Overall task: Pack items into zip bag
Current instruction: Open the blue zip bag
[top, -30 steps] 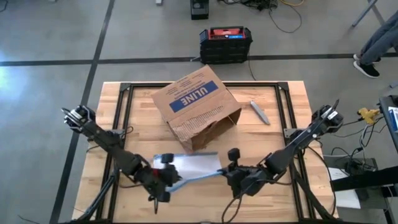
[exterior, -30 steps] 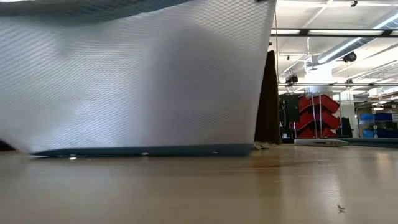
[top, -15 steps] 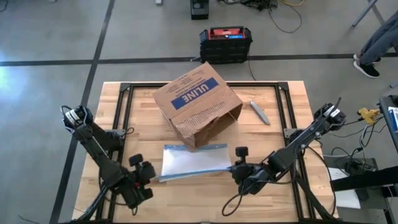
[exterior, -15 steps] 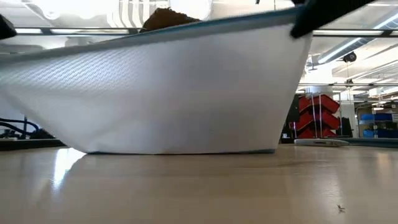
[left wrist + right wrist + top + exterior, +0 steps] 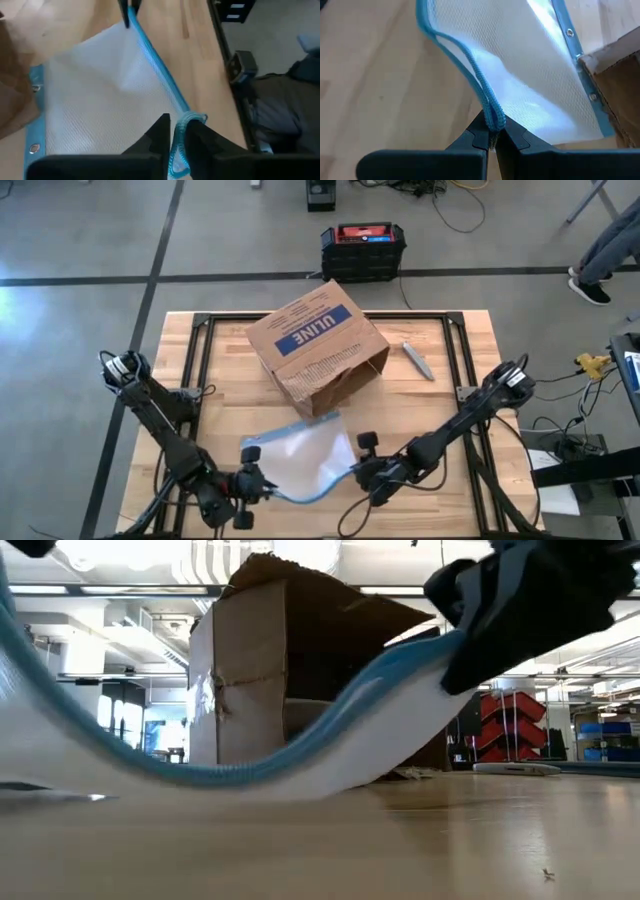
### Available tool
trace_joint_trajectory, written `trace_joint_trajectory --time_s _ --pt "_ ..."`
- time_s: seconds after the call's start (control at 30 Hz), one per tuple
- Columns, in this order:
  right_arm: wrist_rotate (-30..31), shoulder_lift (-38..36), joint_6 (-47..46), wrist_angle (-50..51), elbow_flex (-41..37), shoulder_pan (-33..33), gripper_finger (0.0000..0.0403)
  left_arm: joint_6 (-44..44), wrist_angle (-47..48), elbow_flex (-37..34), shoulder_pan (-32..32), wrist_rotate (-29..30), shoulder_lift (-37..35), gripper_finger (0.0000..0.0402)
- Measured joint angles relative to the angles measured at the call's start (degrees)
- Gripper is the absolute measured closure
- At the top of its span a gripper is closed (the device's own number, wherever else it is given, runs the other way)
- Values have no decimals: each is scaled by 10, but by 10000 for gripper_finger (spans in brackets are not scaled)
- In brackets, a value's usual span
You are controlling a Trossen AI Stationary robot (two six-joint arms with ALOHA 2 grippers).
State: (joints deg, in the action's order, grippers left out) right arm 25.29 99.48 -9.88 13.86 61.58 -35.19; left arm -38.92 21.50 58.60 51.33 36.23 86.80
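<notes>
1. Likely slip at the left gripper point(image 5: 176, 142): jaws pinching the blue zip strip point(image 5: 155, 65) only by its end, the strip bunched between them and the hold looking slack; could drop that corner if the arms draw further apart.
2. Risk of the zip bag point(image 5: 305, 458) staying closed: zip strip sagging in a curve between the two holds in the low view, no mouth visible for packing.
3. No items in sight on the bench point(image 5: 440, 390) but a long silver one; others perhaps hidden inside the ULINE cardboard box point(image 5: 318, 348); cannot tell.
4. Right gripper point(image 5: 492, 131): jaws clenched on the other end of the zip strip.
5. Both arms reaching low over the near bench edge, facing each other across the bag; bag resting just before the box.
</notes>
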Motion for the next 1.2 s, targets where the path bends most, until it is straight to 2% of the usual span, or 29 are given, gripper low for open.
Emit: trace_joint_trajectory --time_s 0.2,0.37,0.47,0.63,0.8,1.2 --pt "2 -1 3 -1 0 3 403 -11 1 -20 -20 -2 2 294" --pt "2 -1 19 -15 0 4 403 -17 -21 -38 -41 37 2 238" --pt "3 -1 26 -25 0 4 403 14 -107 -68 -59 37 14 206" --pt "4 -1 40 -37 0 11 403 134 -330 -107 -95 34 66 168" --pt "19 -1 42 -38 0 23 403 229 -457 -101 -129 18 127 152" --pt "18 0 52 -39 0 26 403 227 -459 -71 -197 7 197 168"
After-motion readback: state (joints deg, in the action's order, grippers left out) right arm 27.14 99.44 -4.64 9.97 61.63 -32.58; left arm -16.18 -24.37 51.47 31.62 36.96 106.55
